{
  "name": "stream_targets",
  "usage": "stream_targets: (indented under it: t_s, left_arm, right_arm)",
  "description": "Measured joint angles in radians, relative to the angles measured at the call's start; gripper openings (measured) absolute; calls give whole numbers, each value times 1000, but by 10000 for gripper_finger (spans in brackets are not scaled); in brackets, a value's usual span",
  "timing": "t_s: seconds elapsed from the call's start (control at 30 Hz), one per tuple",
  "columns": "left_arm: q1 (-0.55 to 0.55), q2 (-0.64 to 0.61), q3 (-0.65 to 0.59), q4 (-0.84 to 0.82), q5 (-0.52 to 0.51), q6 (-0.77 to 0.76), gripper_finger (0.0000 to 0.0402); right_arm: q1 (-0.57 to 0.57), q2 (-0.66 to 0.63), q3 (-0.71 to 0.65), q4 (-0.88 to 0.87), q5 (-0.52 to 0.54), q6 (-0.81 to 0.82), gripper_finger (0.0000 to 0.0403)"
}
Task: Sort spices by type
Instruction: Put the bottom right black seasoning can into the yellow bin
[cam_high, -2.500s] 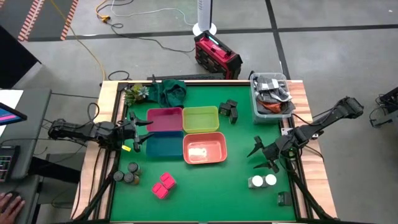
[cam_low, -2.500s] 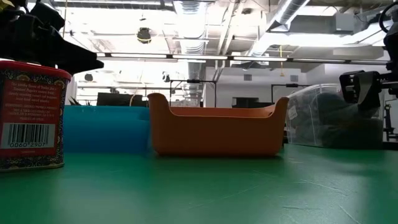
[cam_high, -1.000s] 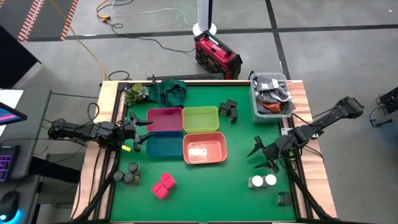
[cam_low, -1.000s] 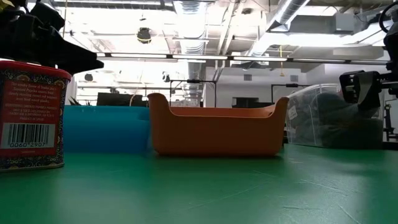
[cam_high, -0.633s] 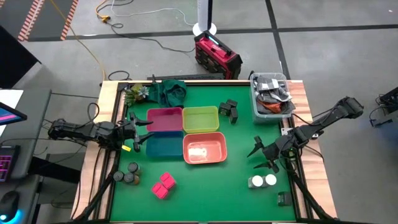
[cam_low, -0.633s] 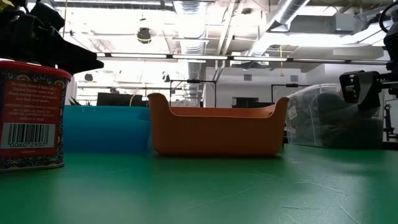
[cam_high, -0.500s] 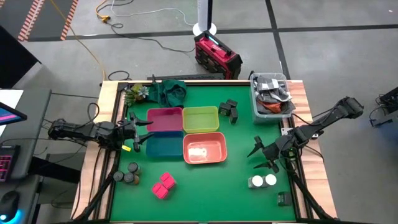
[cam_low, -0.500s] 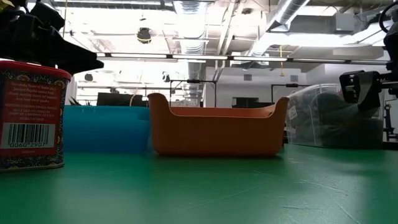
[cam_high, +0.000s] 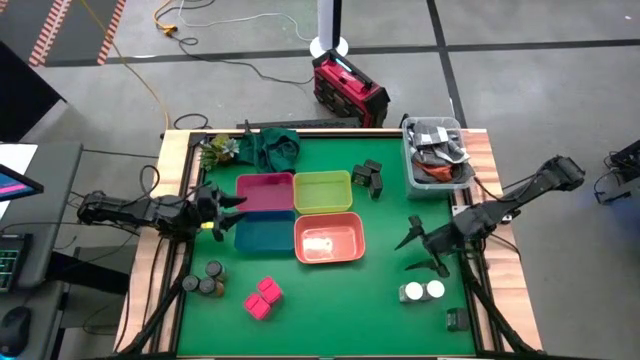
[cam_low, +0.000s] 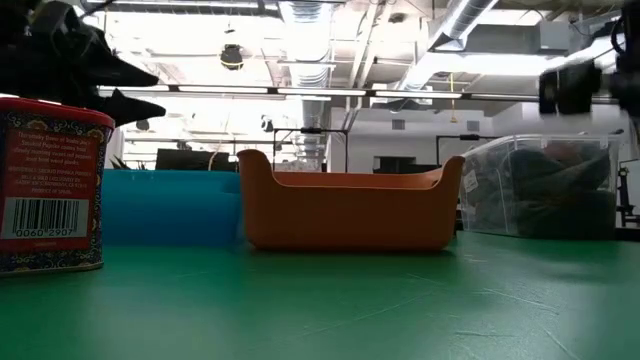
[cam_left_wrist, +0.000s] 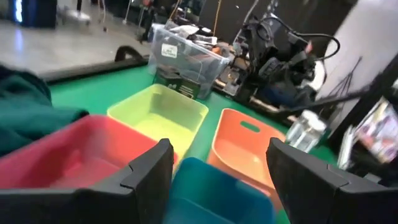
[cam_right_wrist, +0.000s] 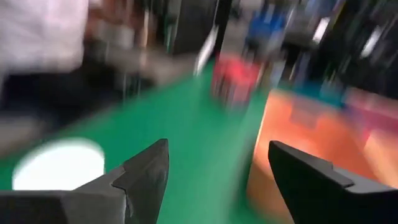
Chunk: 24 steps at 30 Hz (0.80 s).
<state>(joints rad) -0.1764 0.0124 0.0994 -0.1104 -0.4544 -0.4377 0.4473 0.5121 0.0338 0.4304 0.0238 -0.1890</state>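
- The left gripper (cam_high: 226, 210) hangs with fingers spread wide beside the blue bin (cam_high: 262, 235).
- The right gripper (cam_high: 412, 249), also wide, hovers near the white-topped round jars (cam_high: 423, 291).

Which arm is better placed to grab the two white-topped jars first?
The right. Its gripper, jaws open, hovers just beyond the white-topped round jars at the table's right side. The left gripper, also open, sits across the table by the bins.

We cannot read the blurred right wrist view; the red barcoded tin (cam_low: 48, 185) is cut by the low view's edge.
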Motion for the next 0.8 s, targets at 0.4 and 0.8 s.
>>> stream_targets:
  t_s: [0.4, 0.8]
  left_arm:
    - [0, 0, -1, 12, -32, -42, 245]
    - [0, 0, 2, -5, -38, -31, 245]
  right_arm:
    - [3, -12, 0, 588, 1, 133, 301]
    - [4, 18, 0, 596, 1, 166, 301]
